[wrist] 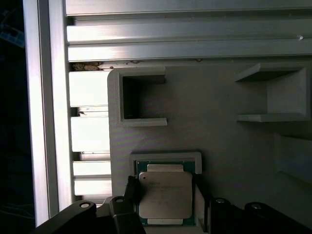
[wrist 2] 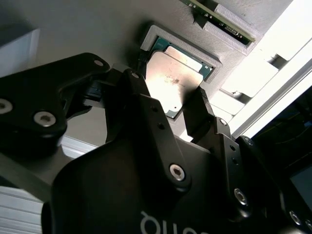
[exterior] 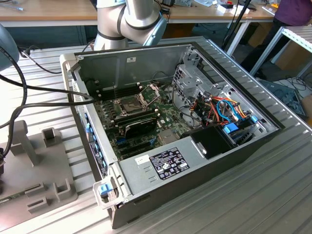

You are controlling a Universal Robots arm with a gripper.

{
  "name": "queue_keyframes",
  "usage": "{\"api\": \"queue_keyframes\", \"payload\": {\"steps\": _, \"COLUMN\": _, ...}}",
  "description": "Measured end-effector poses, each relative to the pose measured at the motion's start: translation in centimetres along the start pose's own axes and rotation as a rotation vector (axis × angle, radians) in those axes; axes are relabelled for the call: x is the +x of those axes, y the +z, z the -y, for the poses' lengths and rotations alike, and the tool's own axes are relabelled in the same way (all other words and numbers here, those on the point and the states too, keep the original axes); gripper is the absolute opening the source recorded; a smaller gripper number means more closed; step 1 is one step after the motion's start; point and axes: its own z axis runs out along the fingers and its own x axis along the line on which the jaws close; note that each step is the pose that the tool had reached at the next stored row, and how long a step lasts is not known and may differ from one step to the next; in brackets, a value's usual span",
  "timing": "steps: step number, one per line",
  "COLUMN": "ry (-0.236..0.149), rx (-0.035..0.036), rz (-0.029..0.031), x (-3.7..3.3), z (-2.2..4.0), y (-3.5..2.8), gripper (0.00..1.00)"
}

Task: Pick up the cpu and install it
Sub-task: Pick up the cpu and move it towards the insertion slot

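Note:
The cpu point(wrist: 165, 195) point(wrist 2: 178, 80), a small square chip with a silvery metal top on a green edge, lies flat in a framed recess of the grey holder block point(wrist: 219, 136). My gripper point(wrist: 165, 189) point(wrist 2: 170, 87) hangs right over it, one black finger against each of two opposite edges of the chip. In the exterior view the open computer case holds the green motherboard point(exterior: 161, 122) with its dark socket point(exterior: 130, 103), the hinged frame standing up behind it. The grey holder block point(exterior: 44, 161) is at the exterior view's left.
The holder has other raised pockets point(wrist: 139, 97) and a green strip-like board point(wrist 2: 219, 14) in a slot beyond the chip. Ribbed aluminium table slats point(wrist: 87, 112) border it. Black cables point(exterior: 29, 92) run across at the exterior view's left. The arm's base point(exterior: 131, 19) stands behind the case.

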Motion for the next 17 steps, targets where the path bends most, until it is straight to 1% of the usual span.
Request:
{"api": "queue_keyframes", "payload": {"steps": 3, "ry": 0.000, "rx": -0.0004, "rz": 0.0007, "x": -0.01, "z": -0.01, "y": -0.07, "gripper": 0.55}}
{"api": "queue_keyframes", "payload": {"steps": 6, "ry": 0.000, "rx": 0.0000, "rz": 0.0001, "x": 0.01, "z": 0.00, "y": -0.34, "gripper": 0.55}}
{"api": "queue_keyframes", "payload": {"steps": 11, "ry": 0.000, "rx": 0.0000, "rz": 0.0000, "x": 0.02, "z": 0.00, "y": -1.07, "gripper": 0.55}}
{"api": "queue_keyframes", "payload": {"steps": 12, "ry": 0.000, "rx": -0.0001, "rz": 0.0001, "x": 0.02, "z": 0.01, "y": -1.45, "gripper": 0.55}}
{"api": "queue_keyframes", "payload": {"steps": 14, "ry": -0.003, "rx": -0.0001, "rz": 0.0002, "x": 0.02, "z": 0.00, "y": -1.62, "gripper": 0.55}}
{"api": "queue_keyframes", "payload": {"steps": 17, "ry": -0.050, "rx": 0.0007, "rz": 0.0004, "x": 0.02, "z": 0.01, "y": -1.63, "gripper": 0.55}}
